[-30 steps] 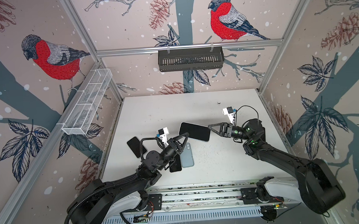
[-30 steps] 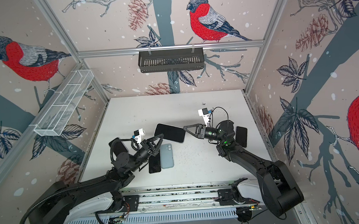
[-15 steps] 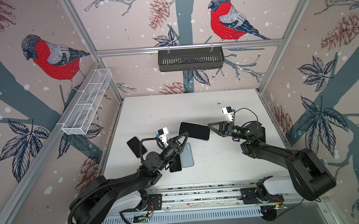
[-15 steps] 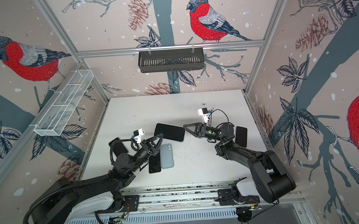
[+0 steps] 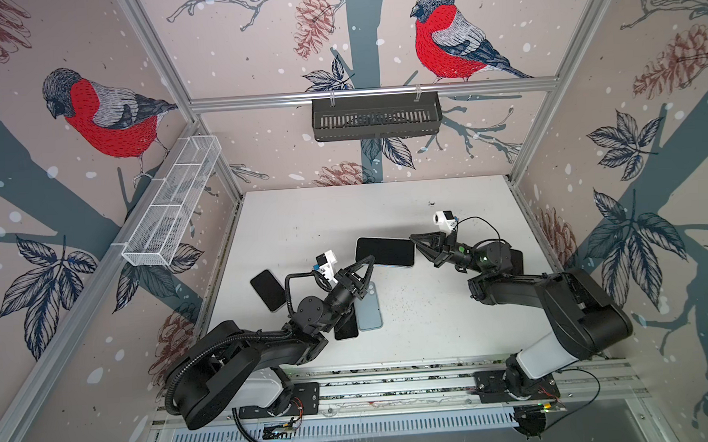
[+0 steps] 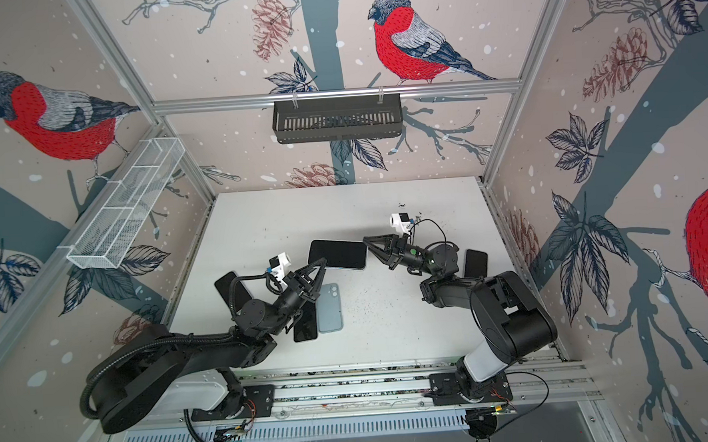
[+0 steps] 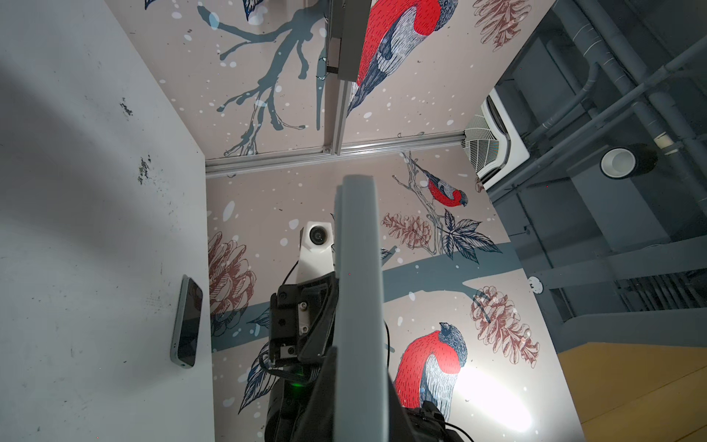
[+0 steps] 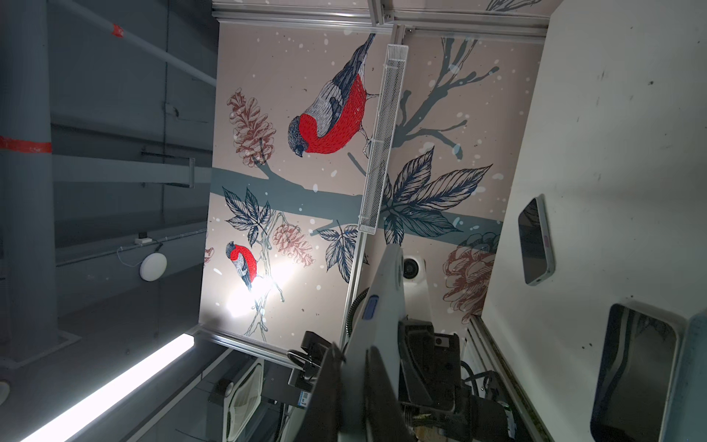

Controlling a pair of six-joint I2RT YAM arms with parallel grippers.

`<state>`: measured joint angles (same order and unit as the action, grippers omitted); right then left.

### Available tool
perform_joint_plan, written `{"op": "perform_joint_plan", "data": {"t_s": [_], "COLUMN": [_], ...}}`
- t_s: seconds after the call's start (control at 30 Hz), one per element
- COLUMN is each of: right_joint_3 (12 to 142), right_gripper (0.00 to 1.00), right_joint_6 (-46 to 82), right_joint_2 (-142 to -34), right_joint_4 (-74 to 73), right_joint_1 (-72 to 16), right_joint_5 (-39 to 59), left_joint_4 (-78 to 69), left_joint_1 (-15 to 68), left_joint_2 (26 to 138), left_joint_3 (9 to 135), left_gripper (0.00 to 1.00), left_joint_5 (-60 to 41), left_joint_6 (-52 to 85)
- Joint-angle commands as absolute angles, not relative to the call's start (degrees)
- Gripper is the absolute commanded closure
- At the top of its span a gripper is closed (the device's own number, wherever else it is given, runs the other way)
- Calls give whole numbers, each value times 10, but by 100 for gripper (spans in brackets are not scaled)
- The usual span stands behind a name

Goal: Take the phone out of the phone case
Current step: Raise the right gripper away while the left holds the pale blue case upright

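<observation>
Not much has changed over the last second at the tips. The phone (image 5: 383,250) hangs above the white table (image 5: 424,330), screen up and lying crosswise near the middle, with a gripper at each end. It sits a touch higher in both top views than it did a second ago. My left gripper (image 5: 370,260) is pinched tight on its near left corner, as before, and my right gripper (image 5: 414,240) is clamped on the right short end. The phone case (image 7: 357,287) is still on; from the left wrist I see its pale grey edge running straight up between the fingers. I cannot tell whether the pads bear on the case rim or on the glass. The bigger change is behind the tips: the right arm's elbow has swung in towards the middle and folded more steeply, and the left arm's shoulder has drawn in slightly. Below, the blue-grey handset (image 5: 369,312) lies back up where it was, and so does the black handset (image 5: 268,291) off to the left.
</observation>
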<state>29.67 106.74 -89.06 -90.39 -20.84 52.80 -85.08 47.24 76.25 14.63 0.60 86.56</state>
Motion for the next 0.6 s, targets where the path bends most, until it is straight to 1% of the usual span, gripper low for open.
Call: {"op": "perform_joint_plan", "data": {"t_s": [0.0,0.2,0.33,0.57], "right_joint_3": [310,343,379,441], "right_gripper": [98,97,94,94], "right_joint_6": [1103,1132,1150,1191], "right_joint_2": [-888,-888,-905,-940], "right_joint_4": [-1069,-1069,-1069,-1069], "right_joint_1": [-203,-190,-190,-178], "right_joint_5": [475,460,455,444], "left_joint_4": [-1033,-1033,-1033,-1033], "left_joint_1": [481,480,481,479], "left_joint_2": [767,770,779,804], "left_joint_3": [160,175,191,238], "left_gripper": [100,100,100,100], "left_joint_5": [-27,-20,-15,-8], "left_joint_6": [881,876,869,864]}}
